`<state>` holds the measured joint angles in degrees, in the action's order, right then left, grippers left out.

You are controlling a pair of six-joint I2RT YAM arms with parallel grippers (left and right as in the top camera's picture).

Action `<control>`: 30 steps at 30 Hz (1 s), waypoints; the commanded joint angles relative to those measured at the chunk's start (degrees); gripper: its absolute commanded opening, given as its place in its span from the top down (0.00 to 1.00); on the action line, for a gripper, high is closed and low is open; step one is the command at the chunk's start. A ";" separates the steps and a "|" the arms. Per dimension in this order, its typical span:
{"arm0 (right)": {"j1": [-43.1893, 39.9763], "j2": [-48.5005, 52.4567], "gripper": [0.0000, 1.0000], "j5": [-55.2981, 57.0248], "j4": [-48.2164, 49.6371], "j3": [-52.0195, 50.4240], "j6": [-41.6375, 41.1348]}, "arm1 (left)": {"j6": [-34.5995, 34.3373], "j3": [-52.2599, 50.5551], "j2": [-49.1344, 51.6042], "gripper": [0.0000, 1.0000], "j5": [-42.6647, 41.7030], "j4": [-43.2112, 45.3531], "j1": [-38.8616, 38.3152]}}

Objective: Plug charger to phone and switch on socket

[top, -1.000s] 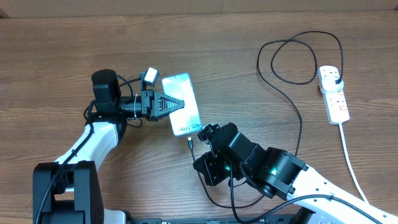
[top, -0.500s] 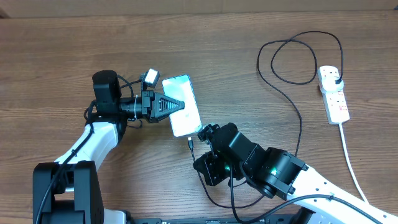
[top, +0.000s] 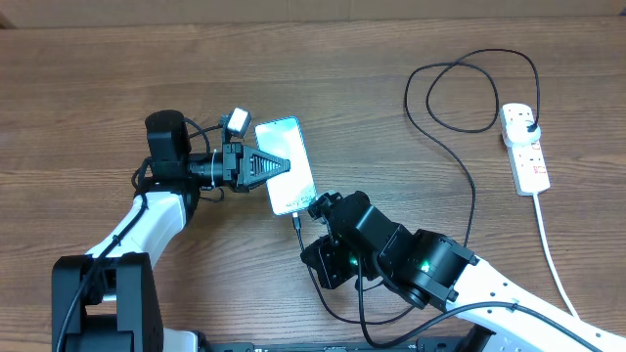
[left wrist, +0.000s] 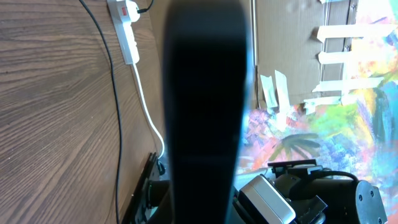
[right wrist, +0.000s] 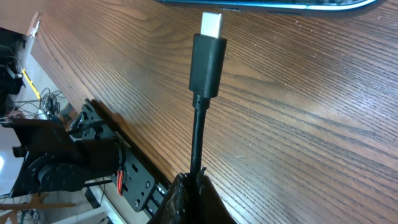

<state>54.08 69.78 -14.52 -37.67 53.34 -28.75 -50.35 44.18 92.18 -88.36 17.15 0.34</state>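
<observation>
The phone (top: 288, 166) with its bright light-blue screen is held tilted above the table by my left gripper (top: 279, 163), which is shut on its left side. In the left wrist view the phone's dark edge (left wrist: 205, 106) fills the middle. My right gripper (top: 311, 223) is shut on the charger's black cable (right wrist: 196, 143) just behind the connector (right wrist: 208, 56). The connector's silver tip points at the phone's bottom edge (right wrist: 267, 5) and stops just short of it. The cable (top: 468, 186) loops back to its plug in the white socket strip (top: 525, 147) at the far right.
The socket strip's thick white cord (top: 553, 259) runs toward the front right edge. The charger cable makes a loop (top: 469, 93) at the back right. The strip also shows in the left wrist view (left wrist: 124, 28).
The phone has stayed still under my left gripper. My right gripper has moved a little to the left, bringing the connector closer to the phone's bottom edge.
</observation>
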 commanded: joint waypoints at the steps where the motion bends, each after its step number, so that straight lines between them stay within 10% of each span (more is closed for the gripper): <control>1: 0.17 0.07 0.96 1.22 0.35 0.26 0.35 | 2.40 0.96 -0.31 0.96 -2.32 0.09 -0.44; 30: -0.63 1.99 0.96 1.07 0.74 0.26 -1.36 | 5.70 0.96 -0.31 0.96 -2.32 0.09 -0.42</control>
<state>53.65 71.85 -13.28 -37.23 53.34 -29.87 -48.51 44.18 92.18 -88.36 17.15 0.34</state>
